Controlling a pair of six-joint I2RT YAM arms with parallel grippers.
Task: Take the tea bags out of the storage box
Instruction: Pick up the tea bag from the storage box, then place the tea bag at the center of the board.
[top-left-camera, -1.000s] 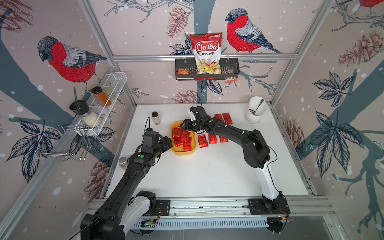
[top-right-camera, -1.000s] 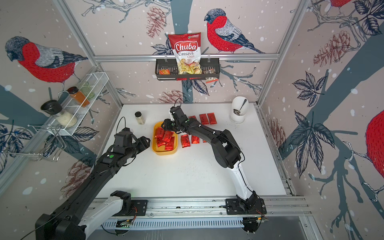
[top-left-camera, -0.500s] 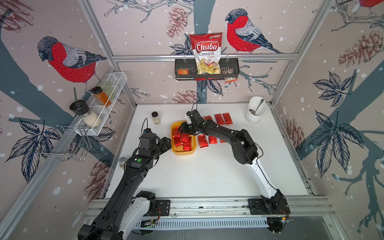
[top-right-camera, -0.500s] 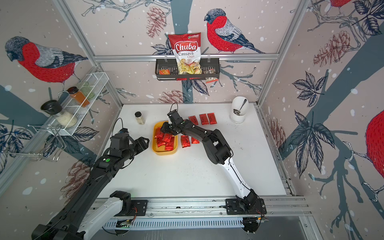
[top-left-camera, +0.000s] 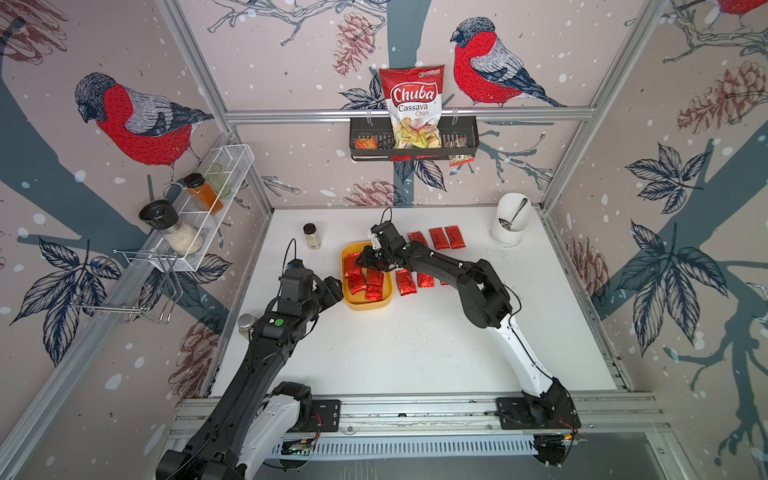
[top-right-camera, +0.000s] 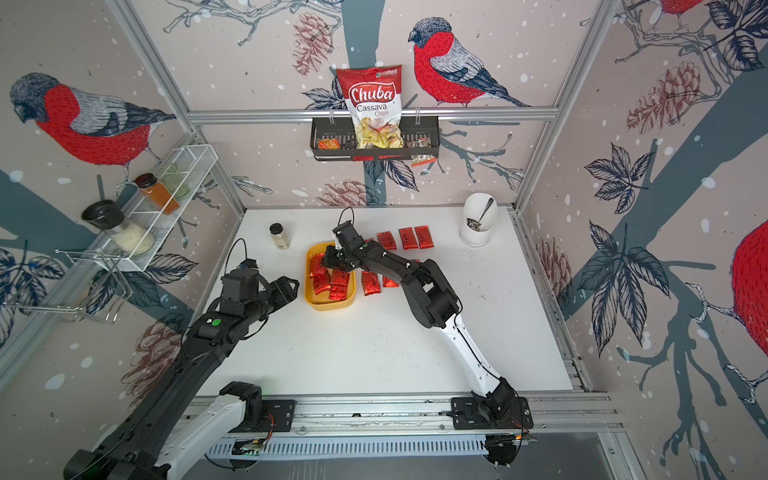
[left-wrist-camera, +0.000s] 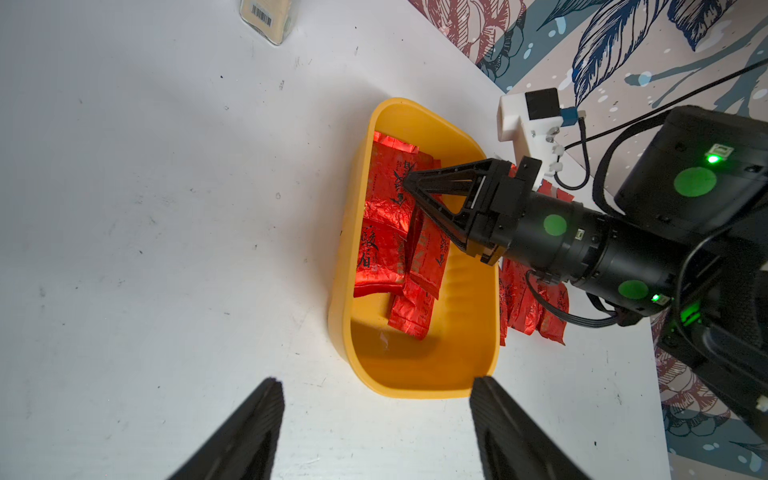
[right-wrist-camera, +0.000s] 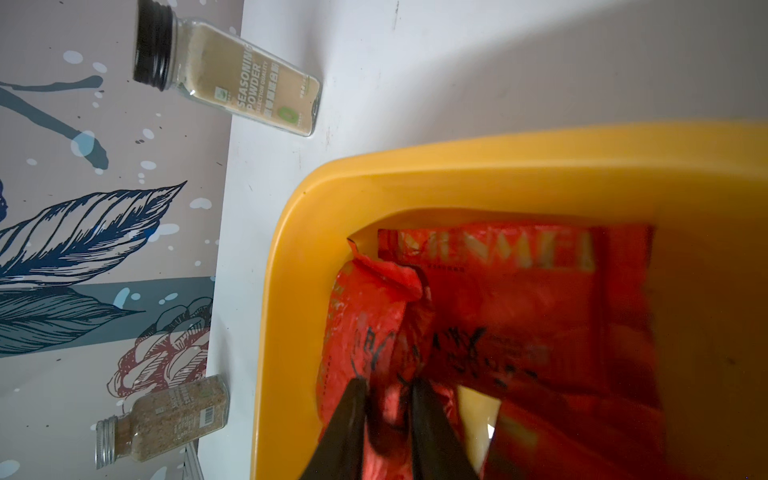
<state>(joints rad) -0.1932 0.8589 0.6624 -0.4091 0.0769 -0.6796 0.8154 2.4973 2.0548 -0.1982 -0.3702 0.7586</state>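
several tea bags (top-left-camera: 365, 282) lie heaped inside the yellow storage box (top-left-camera: 368, 306), which stands on the white table (top-left-camera: 415, 353). more of them lie in rows on the table beside the box. the right gripper (left-wrist-camera: 405, 183) reaches into the box, its jaws almost together, pinching a fold of one tea bag (right-wrist-camera: 374, 324). the left gripper (left-wrist-camera: 374, 380) hovers near the box's end, jaws spread wide.

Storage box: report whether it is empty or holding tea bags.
Not empty: several tea bags lie inside the storage box, with part of its floor bare. The right gripper pinches one of them.
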